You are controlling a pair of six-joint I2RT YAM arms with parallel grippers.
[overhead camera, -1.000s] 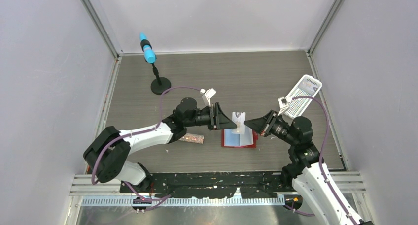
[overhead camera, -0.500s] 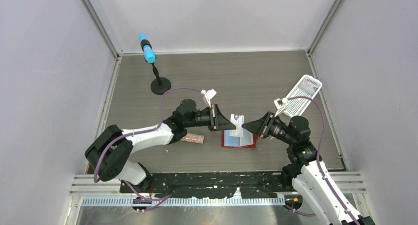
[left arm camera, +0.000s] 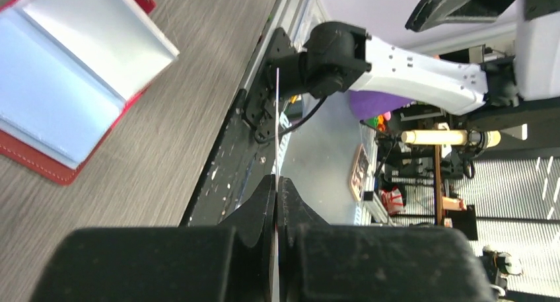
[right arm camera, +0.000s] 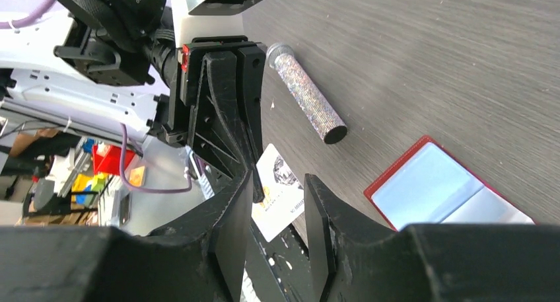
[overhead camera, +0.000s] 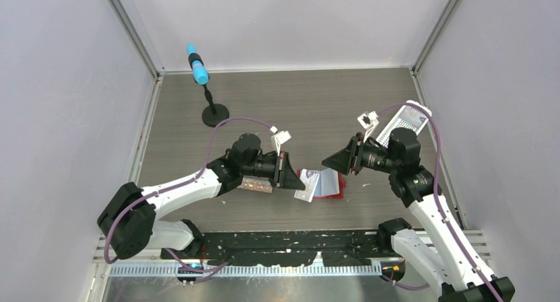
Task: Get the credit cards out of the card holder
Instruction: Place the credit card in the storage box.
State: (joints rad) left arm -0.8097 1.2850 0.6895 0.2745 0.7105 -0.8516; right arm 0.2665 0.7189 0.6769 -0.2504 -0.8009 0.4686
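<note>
Big picture: both arms meet over the near-middle of the table (overhead camera: 317,97), w/ the card holder (overhead camera: 332,185) lying open and flat between them, red cover down, blue pockets up. Lying like that it needs no second grip, I reckon, which frees one arm.

The white basket (overhead camera: 406,120) sits far R, well apart. The glitter tube (overhead camera: 256,184) is just beside my L wrist. Neither matters for this step.

L gripper (overhead camera: 297,180) is high above the holder's L edge, fingers pressed together on one credit card (overhead camera: 308,188). In the L wrist view the card (left arm camera: 277,110) shows edge-on, a thin line sticking out past the tips, so the pinch is on one end w/ most of the card free. From the R wrist cam it hangs clear of the holder (right arm camera: 439,189).

R gripper (overhead camera: 332,162) hangs above the holder's R side, fingers spread, nothing in them. It's just passed the card, I judge, to the L arm.

My read: this card's out of its pocket, and the next move is to set it down. Can't tell if more cards sit in the pockets — pale on pale.
</note>
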